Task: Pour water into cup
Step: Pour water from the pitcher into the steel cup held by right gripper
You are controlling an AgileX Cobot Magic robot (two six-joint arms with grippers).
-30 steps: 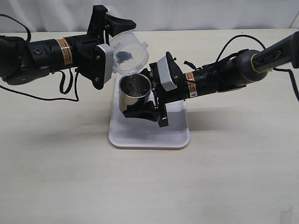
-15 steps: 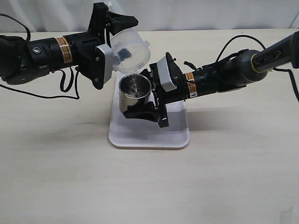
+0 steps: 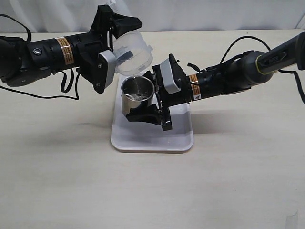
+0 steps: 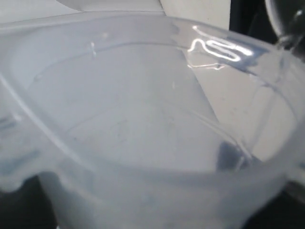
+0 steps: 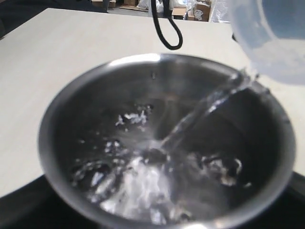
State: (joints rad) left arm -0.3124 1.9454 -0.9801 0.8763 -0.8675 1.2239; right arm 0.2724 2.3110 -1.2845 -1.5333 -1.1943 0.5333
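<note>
The shiny steel cup [image 3: 137, 95] is held above the white tray [image 3: 152, 138]. My right gripper [image 3: 145, 98] is shut on the cup, one finger on each side. My left gripper [image 3: 119, 33] is shut on a translucent plastic container [image 3: 133, 53], tilted with its lip over the cup's rim. In the right wrist view a thin stream of water [image 5: 200, 114] runs from the container's lip [image 5: 267, 43] into the cup [image 5: 95, 119] and splashes at the bottom. The left wrist view is filled by the container [image 4: 143, 124], and its jaws are hidden.
The tray lies on a pale tabletop [image 3: 57, 181]. Black cables trail behind both arms: one cable [image 3: 47, 95] on the left, one cable [image 3: 243, 40] on the right. A white curtain [image 3: 190, 14] runs along the back edge.
The left gripper has tipped the container a little further and raised it slightly. The right gripper and the cup have stayed put.
</note>
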